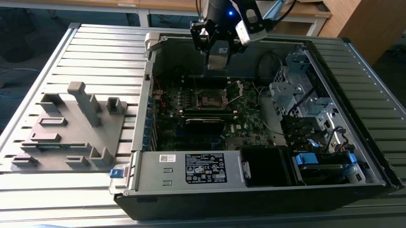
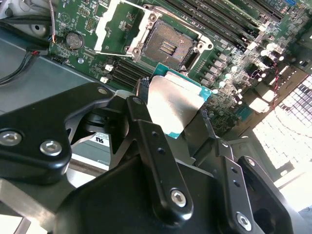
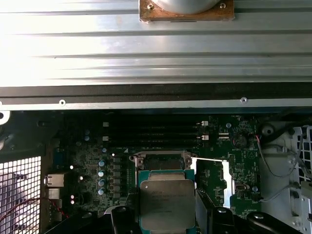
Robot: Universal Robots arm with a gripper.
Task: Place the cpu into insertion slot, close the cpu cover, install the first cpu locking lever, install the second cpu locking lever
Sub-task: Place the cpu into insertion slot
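Your gripper (image 2: 173,111) is clamping the cpu (image 2: 169,99) by its edges betw. both fingers, metal top facing the cams in both wrist views. It's hanging over the motherboard (image 2: 84,15), apart from it, inside the open PC case (image 1: 190,195). The insertion slot (image 2: 168,46) is sitting bare just beyond the chip, w/ the cpu cover (image 2: 103,29) standing flipped open beside it. In the exterior view the case is resting on a slatted table (image 1: 95,57), w/ a grey fixture plate (image 1: 70,137) lying on the exterior view's left.

Black label (image 1: 205,168) on power supply (image 1: 159,178), print apparently illegible, no readable text
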